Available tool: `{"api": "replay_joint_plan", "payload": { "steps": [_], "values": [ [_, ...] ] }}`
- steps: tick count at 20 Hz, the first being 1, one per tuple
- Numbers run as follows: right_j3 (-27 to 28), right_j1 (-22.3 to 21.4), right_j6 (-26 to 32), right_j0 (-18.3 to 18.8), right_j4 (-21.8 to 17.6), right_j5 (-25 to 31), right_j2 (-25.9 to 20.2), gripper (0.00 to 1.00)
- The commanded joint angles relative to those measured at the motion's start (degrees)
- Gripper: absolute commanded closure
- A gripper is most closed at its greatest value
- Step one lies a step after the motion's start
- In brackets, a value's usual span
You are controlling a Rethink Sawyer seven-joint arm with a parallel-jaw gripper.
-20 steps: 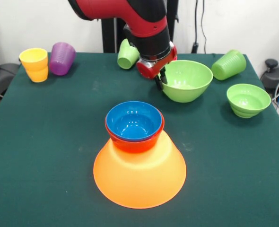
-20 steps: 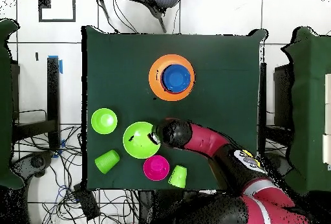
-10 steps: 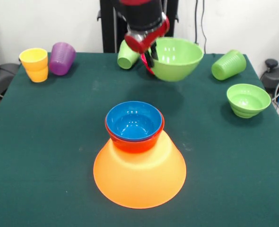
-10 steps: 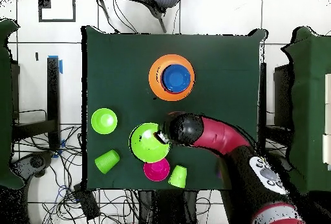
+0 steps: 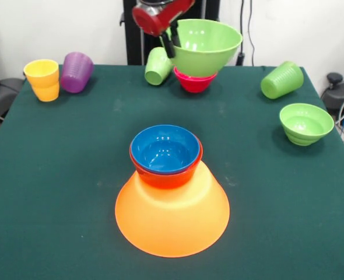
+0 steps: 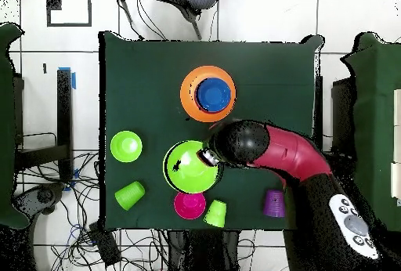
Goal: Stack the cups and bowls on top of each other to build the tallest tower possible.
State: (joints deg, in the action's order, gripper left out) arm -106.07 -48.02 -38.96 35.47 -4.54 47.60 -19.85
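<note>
Tool [image 5: 171, 36]: clenched on rim of large light green glossy plastic bowl [image 5: 206, 44], held clear above green-covered desk [image 5: 73, 151].

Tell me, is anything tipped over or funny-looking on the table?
Yes. The huge orange bowl sits upside down, with the red-orange bowl and the blue bowl upright on it. Two green cups and the purple cup lie on their sides. Nothing looks broken.

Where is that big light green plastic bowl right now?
In the front view the big light green plastic bowl hangs in the air at the table's far side, gripped at its rim by the gripper, above the pink bowl.
</note>
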Motion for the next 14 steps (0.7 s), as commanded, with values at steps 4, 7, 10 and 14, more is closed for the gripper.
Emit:
{"api": "replay_joint_plan", "payload": {
  "steps": [4,7,10,14],
  "values": [
    [17.0,6.2,-4.2,-3.4,-5.7,-5.0,-2.8,1.0],
    [21.0,8.8,-4.9,-3.5,-4.1,-2.7,-3.0,1.0],
    [24.7,10.6,-5.2,-4.3,-4.1,-1.2,-2.5,1.0],
    [26.7,11.4,-3.7,-3.8,-4.0,0.2,-2.7,1.0]
  ]
}}
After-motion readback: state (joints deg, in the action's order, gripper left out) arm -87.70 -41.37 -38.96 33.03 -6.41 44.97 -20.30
